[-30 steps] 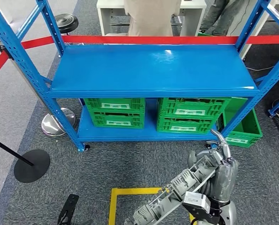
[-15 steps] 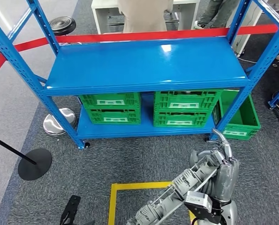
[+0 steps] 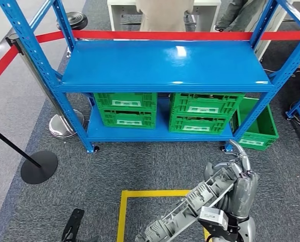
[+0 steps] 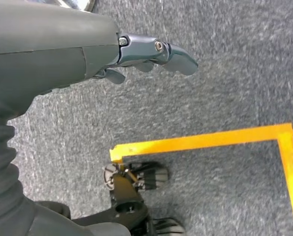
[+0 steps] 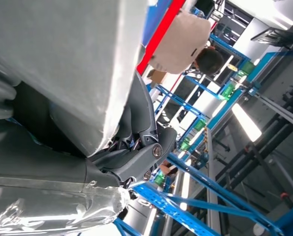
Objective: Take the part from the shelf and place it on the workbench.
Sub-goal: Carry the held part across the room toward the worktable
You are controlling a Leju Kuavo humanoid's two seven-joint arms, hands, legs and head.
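Head view has the right hand [image 3: 237,176] down low in front of the blue shelf [image 3: 163,68], fingers [image 3: 240,154] clamped around a long silver ribbed part [image 3: 186,209] that runs back toward the robot over the grey carpet [image 3: 102,171]. So the part's in the hand, off the shelf, hanging above the yellow floor tape [image 3: 140,194]. Right wrist view backs that up: dark fingers wrapped against the shiny silver surface of the part [image 5: 63,64].

Left hand [image 4: 100,54] hangs over the carpet in the left wrist view, holding nothing, fingers [image 4: 167,51] stretched out straight and pretty much side by side.

The shelf's top deck is bare blue metal. Lower deck has two stacks of two green crates [image 3: 125,108] side by side, one toward the left end and one toward the right, and another green crate [image 3: 260,126] sits on the floor just past the shelf's right-hand leg. A red barrier tape [image 3: 178,35] runs behind the shelf, a person in beige [image 3: 163,10] stands beyond it.
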